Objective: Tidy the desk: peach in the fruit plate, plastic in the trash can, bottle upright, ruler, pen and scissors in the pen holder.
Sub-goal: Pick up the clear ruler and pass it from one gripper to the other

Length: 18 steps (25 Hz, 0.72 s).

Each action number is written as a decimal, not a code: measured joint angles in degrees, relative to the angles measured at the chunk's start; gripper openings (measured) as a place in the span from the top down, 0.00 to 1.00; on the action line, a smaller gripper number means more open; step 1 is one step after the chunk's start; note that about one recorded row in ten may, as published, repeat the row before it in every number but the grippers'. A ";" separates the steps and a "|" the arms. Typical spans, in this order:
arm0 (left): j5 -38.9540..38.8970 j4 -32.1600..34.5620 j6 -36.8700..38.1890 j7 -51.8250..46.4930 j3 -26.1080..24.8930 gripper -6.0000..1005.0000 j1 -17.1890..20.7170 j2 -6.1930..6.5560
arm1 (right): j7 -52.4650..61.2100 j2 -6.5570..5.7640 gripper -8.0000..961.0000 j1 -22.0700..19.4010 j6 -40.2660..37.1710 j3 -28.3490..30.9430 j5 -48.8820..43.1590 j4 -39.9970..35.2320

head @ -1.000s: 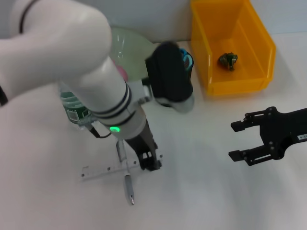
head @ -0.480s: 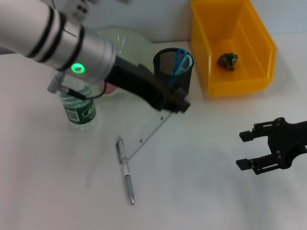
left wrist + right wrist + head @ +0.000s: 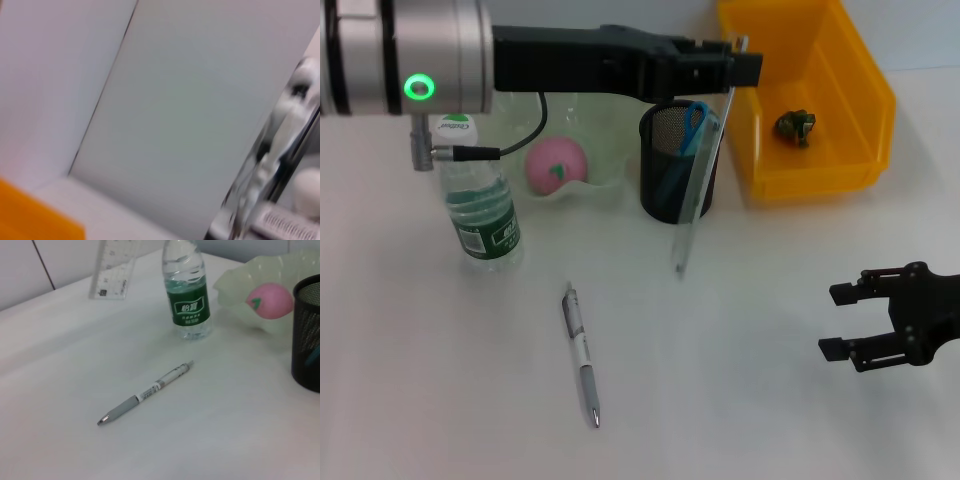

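From the head camera, the left gripper [image 3: 735, 62] reaches across above the pen holder [image 3: 680, 162], clenched on the top end of the clear ruler [image 3: 698, 175]; the ruler hangs almost upright in front of the holder's rim, its lower end below the holder's base in this view; blue-handled scissors [image 3: 695, 125] stand inside the holder; the peach [image 3: 556, 164] lies in the pale fruit plate [image 3: 605, 180] just beside the holder; the bottle [image 3: 478, 205] stands upright farther out on the same side; the pen [image 3: 582, 354] lies flat on the table [image 3: 740, 400], nearer the robot than the holder; the orange trash can [image 3: 800, 95] sits on the holder's other side with a small dark scrap of plastic [image 3: 795, 125] in it; the right gripper [image 3: 843, 320], fingers spread and empty, hovers well apart from the holder.

The left wrist camera shows only blurred wall, an orange corner, some table top and white equipment at the right (nothing of the fingers).

The right wrist camera sees the pen [image 3: 145, 400] lying well in front of the pen holder [image 3: 307, 335]; the bottle [image 3: 187, 290] upright; the ruler's [image 3: 112, 270] end hanging above the table.
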 joint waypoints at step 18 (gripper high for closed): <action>-82.16 -31.86 -14.88 73.74 39.21 0.60 6.65 -0.32 | -7.05 0.75 0.29 -0.19 9.69 6.35 7.36 8.89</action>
